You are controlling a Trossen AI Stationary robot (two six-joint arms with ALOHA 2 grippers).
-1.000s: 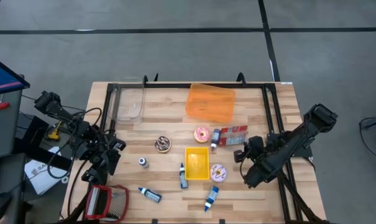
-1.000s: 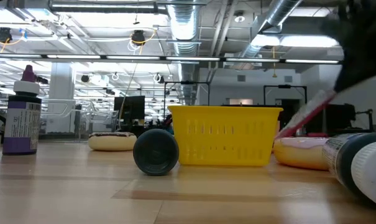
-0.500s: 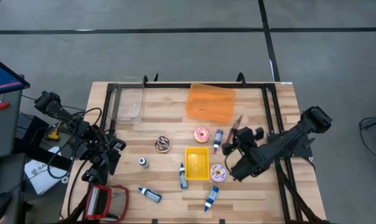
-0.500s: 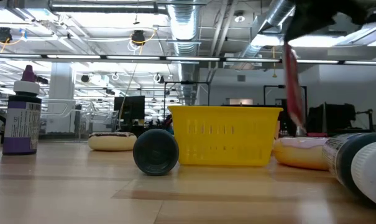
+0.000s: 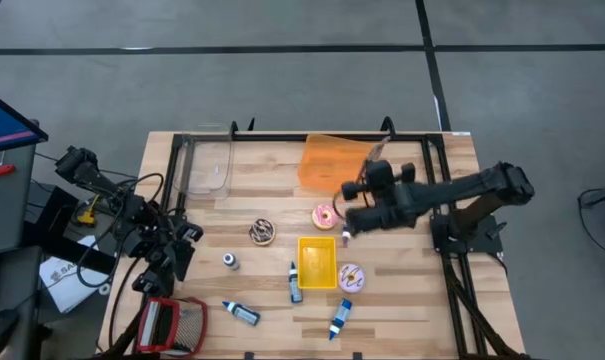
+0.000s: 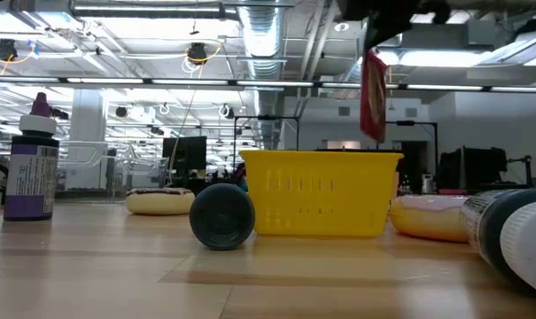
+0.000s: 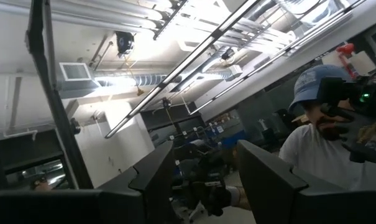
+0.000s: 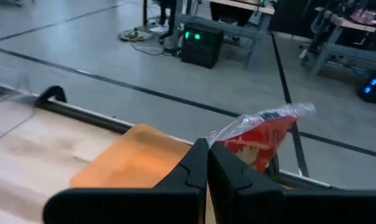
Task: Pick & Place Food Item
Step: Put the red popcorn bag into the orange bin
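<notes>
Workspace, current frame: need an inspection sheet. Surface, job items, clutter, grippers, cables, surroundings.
Surface: wooden table, black frame at the edges.
Job's things: red snack packet in the air, pinched by the right gripper; orange tray at the far edge; yellow basket mid-table.
Clutter: pink donut, chocolate donut, third donut, several small bottles, clear container, red-rimmed mesh item.
Grippers: right gripper shut on the packet, near the tray; left gripper parted, holding nothing, over the table's left side.
Cables: bundle along the left arm.
Surroundings: person in a cap in the left wrist view.
</notes>
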